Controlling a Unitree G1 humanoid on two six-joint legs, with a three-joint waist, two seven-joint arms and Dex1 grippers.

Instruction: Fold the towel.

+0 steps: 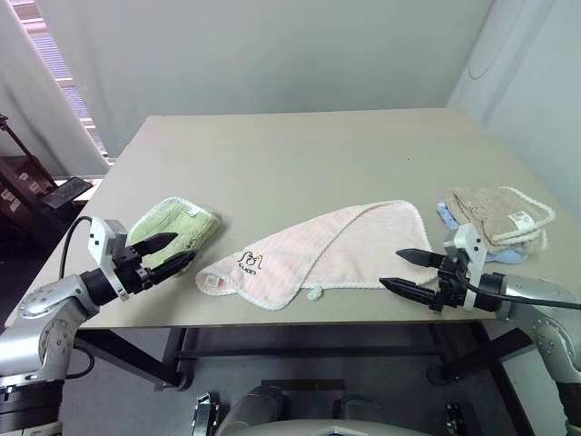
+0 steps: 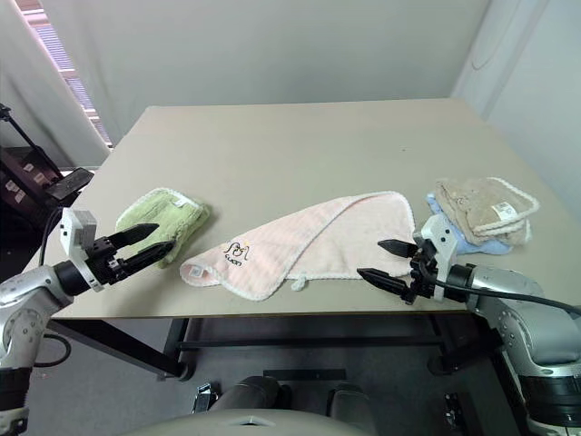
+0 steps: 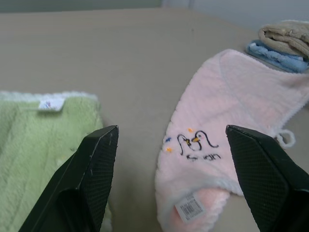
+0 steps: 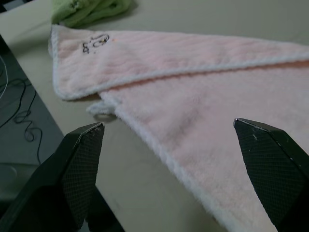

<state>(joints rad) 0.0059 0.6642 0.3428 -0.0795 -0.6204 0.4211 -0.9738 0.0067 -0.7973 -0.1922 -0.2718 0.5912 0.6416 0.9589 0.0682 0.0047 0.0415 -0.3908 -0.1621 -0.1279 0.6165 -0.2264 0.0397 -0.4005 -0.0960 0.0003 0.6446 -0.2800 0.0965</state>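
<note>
The pale pink towel (image 1: 318, 250) lies near the table's front edge, folded over on itself into a rough triangle, with a dark embroidered logo (image 1: 249, 262) and a white tag at its left corner. The trim is white. My left gripper (image 1: 166, 253) hovers open at the front left, over the edge of the green cloth, apart from the towel. Off the towel's right corner, my right gripper (image 1: 407, 271) stands open and holds nothing. In the left wrist view the logo (image 3: 194, 144) shows between the fingers (image 3: 91, 179). The towel (image 4: 193, 96) lies ahead of the open jaws in the right wrist view.
A folded green terry cloth (image 1: 177, 227) lies at the front left of the table (image 1: 290, 154). At the right edge, a beige towel (image 1: 495, 211) with white trim rests on a blue cloth (image 1: 508, 254). Dark furniture (image 1: 36, 195) stands left of the table.
</note>
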